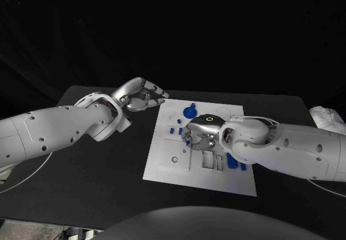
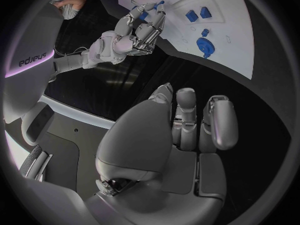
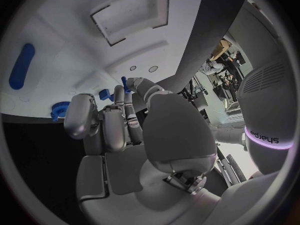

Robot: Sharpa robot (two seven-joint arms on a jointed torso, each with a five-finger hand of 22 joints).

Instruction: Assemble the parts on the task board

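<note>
The white task board (image 1: 216, 177) lies in the middle of the black table. My right hand (image 1: 201, 133) reaches down over its middle, and its thumb and a finger pinch a small blue peg (image 3: 125, 84) above the board (image 3: 75, 50). Beside it are another blue peg (image 3: 104, 94), a blue gear (image 1: 189, 111) near the board's far edge, and a long blue bar (image 1: 232, 161) towards the right. My left hand (image 1: 141, 95) hangs above the table off the board's far left corner, fingers loosely bent, with nothing in it (image 2: 181, 135).
Rectangular recesses (image 1: 207, 159) are sunk into the board's near half, and a small round hole (image 1: 174, 159) sits at its left. A white object (image 1: 326, 118) lies at the table's far right edge. Bare black table (image 1: 86, 170) spreads to the left.
</note>
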